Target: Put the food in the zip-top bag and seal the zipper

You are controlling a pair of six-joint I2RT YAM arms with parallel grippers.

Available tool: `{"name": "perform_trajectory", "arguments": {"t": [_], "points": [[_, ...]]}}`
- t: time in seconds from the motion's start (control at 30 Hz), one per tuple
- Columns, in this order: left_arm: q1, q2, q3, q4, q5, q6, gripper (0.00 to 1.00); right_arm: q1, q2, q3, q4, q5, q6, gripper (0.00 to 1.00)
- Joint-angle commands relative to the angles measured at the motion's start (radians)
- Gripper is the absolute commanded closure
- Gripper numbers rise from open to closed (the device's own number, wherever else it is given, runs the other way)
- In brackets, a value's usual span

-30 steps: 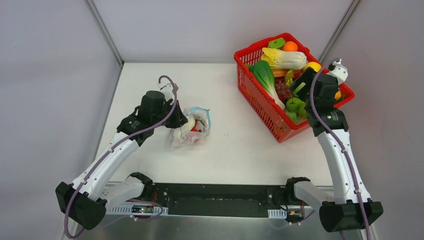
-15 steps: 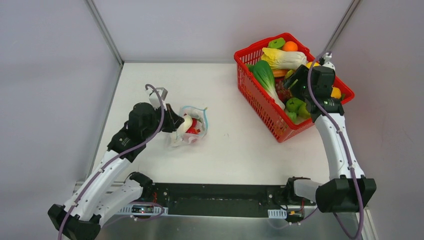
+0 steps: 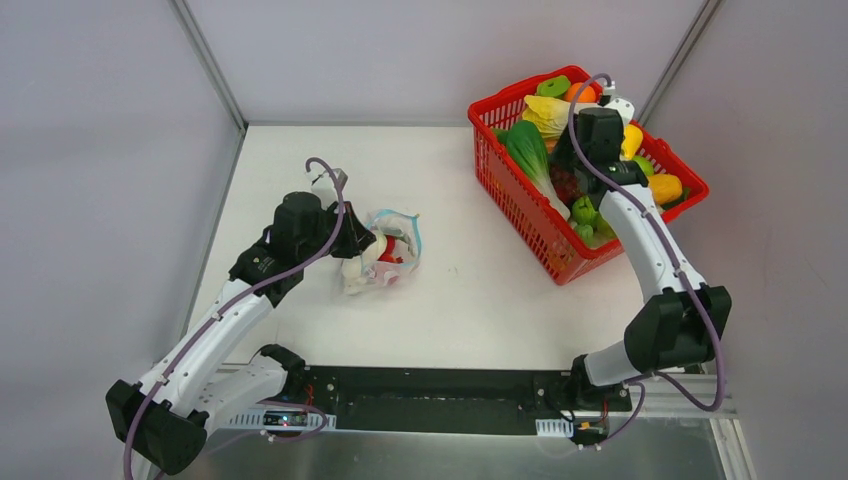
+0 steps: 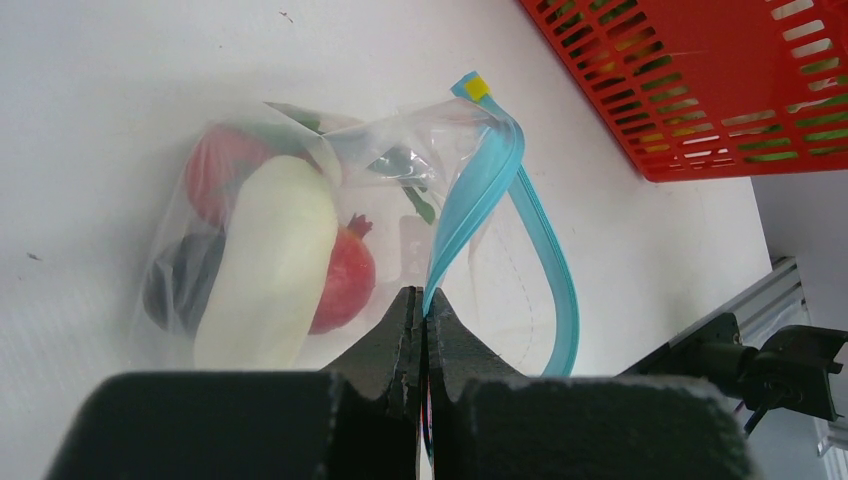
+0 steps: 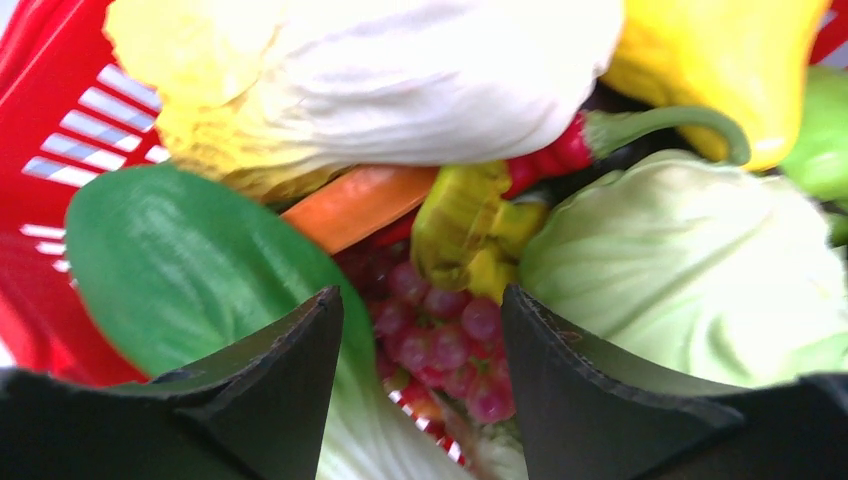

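Left gripper (image 4: 422, 300) sits at the left of the white table (image 3: 470, 290), its jaws clenched tight on the near end of the zipper (image 4: 480, 190). The teal strip comes straight out from between the fingertips. At its far end the strip meets a second band that bows away from it, so the mouth of the zip-top bag (image 3: 385, 255) gapes on its right side.

The bag lies crumpled on the table just beyond the fingers, left of centre and well apart from the basket. Through the clear plastic, the left wrist view shows a white radish (image 4: 270, 260) lying lengthwise, with a tomato (image 4: 215, 170) behind its far end. A dark purple ball (image 4: 175, 285) sits to its left, and a red fruit with a small crown (image 4: 345, 275) is pressed against its right side. All four are inside the bag.

Further right, at the far right corner of the table, stands the red mesh basket (image 3: 520, 215), heaped with toy produce. The right arm reaches over its rim, and the right gripper (image 5: 422, 295) points down into the pile. Its jaws are spread and grasp nothing. A bunch of purple-red grapes (image 5: 440, 340) shows in the gap between them.

Under the left finger lies a broad green leaf (image 5: 190, 260), and by the right finger a pale green cabbage (image 5: 680, 270). Beyond the grapes lie an orange carrot (image 5: 355, 205) and a yellow-green pepper (image 5: 465, 225). A white and yellow napa cabbage (image 5: 400, 80) lies across the top of the pile. A yellow fruit (image 5: 730, 60) fills the far right corner of the right wrist view.
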Motion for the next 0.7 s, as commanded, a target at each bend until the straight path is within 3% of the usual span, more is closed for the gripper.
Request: {"name": "perform_trajectory", "arguments": {"t": [0.0, 0.17, 0.4, 0.47, 0.67], "points": [[0.002, -0.008, 0.031, 0.013, 0.008, -0.003, 1.0, 0.004, 0.019, 0.038, 0.08, 0.154, -0.071, 0.39], [0.002, -0.001, 0.032, 0.017, 0.015, -0.007, 1.0, 0.005, 0.091, 0.042, 0.128, 0.174, -0.103, 0.42], [0.002, -0.011, 0.032, -0.001, 0.0, 0.002, 1.0, 0.018, 0.095, 0.047, 0.15, 0.154, -0.127, 0.87], [0.002, -0.011, 0.031, 0.0, -0.002, 0.002, 1.0, 0.03, 0.042, 0.026, 0.162, 0.111, -0.128, 0.93], [0.002, -0.006, 0.03, 0.008, 0.005, -0.002, 1.0, 0.044, -0.156, -0.047, 0.157, 0.008, -0.08, 0.94]]}}
